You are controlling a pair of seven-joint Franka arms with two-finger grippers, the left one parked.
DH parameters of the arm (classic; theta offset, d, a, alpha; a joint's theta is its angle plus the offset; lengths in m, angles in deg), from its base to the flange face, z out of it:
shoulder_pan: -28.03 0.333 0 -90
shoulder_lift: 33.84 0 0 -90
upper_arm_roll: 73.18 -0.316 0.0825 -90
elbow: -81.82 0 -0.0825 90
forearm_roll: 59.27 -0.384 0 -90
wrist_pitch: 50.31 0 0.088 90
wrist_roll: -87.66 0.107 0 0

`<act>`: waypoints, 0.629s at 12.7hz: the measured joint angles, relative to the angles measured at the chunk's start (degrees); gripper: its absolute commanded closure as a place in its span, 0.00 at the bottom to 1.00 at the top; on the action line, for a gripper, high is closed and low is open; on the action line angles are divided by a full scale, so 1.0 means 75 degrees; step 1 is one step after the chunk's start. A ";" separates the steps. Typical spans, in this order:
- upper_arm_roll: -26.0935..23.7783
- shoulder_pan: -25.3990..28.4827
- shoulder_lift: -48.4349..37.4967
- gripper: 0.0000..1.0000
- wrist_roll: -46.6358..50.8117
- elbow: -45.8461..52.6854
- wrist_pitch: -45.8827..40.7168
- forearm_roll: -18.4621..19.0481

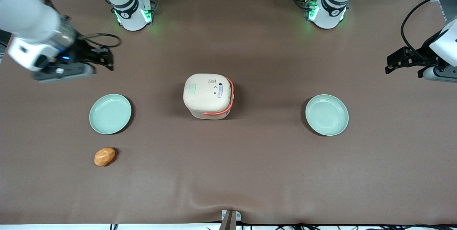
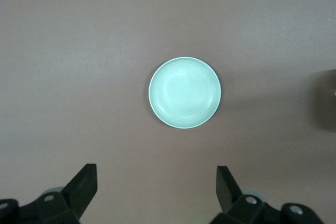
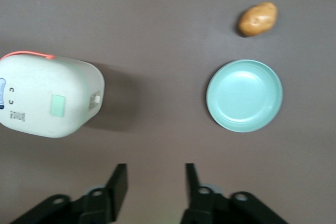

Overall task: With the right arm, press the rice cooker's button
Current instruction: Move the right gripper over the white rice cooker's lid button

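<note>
Rice cooker (image 1: 209, 95) sits lid closed at mid-counter (image 1: 228, 173), between two mint plates, orange-red handle band on the side toward the parked arm. Right arm (image 1: 32, 33) is raised over the working arm's end of the counter; its gripper (image 1: 101, 58) hangs well apart from the cooker, jaws released with a clear gap and holding nothing. The plate nearest it (image 3: 244, 95) lies empty, a brown potato near it, closer to the front camera. Judgement: approach not yet begun; jaws likely need closing so a fingertip can push the button.
</note>
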 measured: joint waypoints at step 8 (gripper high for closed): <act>-0.0003 0.1301 0.1271 1.00 0.1287 -0.0062 0.1294 0.0005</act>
